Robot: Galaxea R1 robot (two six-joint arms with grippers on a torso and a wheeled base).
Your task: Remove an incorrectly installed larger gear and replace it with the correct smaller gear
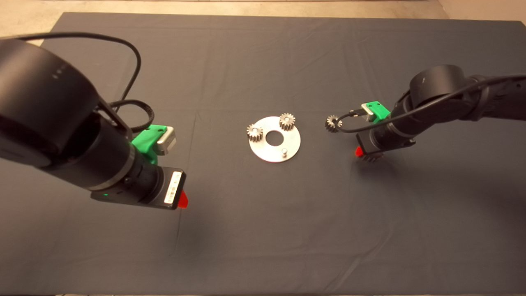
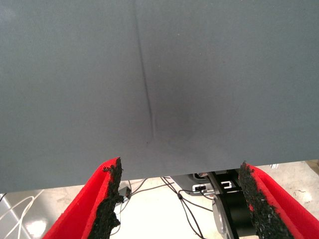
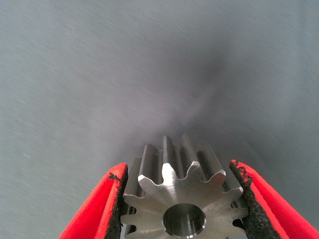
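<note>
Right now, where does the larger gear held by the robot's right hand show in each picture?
Head view: the larger gear peeks out under the right hand, right of the round plate.
Left wrist view: not in it.
Right wrist view: the gear sits clamped between the red fingers.
Shared landmark: the dark mat.

The gear [image 3: 184,199] clamped in the right gripper [image 3: 182,209] runs off the wrist picture's edge, so its lower teeth don't show. From overhead the arm covers most of it. The left gripper [image 1: 183,200] is mostly hidden under its own arm too.
</note>
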